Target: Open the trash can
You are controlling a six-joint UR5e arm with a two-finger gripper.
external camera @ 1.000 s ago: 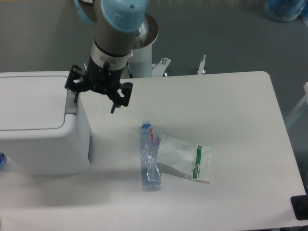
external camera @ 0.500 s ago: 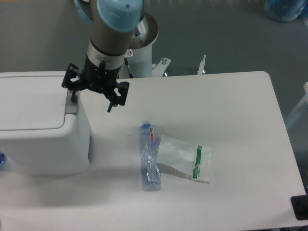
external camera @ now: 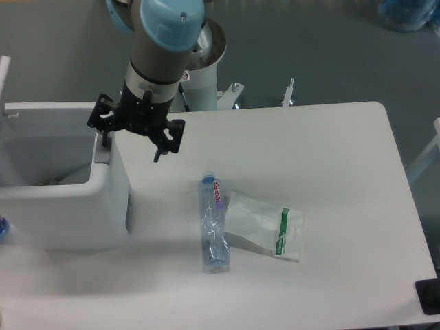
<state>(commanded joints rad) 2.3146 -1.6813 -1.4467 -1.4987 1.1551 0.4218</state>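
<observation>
The trash can [external camera: 69,213] is a large white boxy bin at the table's left edge. Its lid [external camera: 4,81] stands raised at the far left, showing only as a thin white strip. The hollow inside [external camera: 42,161] is exposed, with something pale lying at the bottom. My gripper [external camera: 132,141] hangs over the bin's right rim with its black fingers spread apart and nothing between them. One fingertip [external camera: 104,139] sits on or just above the grey strip [external camera: 101,152] on the rim; the other fingertip [external camera: 160,152] hangs over the table.
A clear plastic bottle [external camera: 214,223] lies on the table right of the bin. A clear bag with a green label [external camera: 265,227] lies beside it. My arm's white base with its round joint [external camera: 206,62] stands behind the table.
The lid, flat and closed in both earlier frames, now stands up at the left and the bin's inside shows. My gripper shifted slightly left one second ago and has since held still.
</observation>
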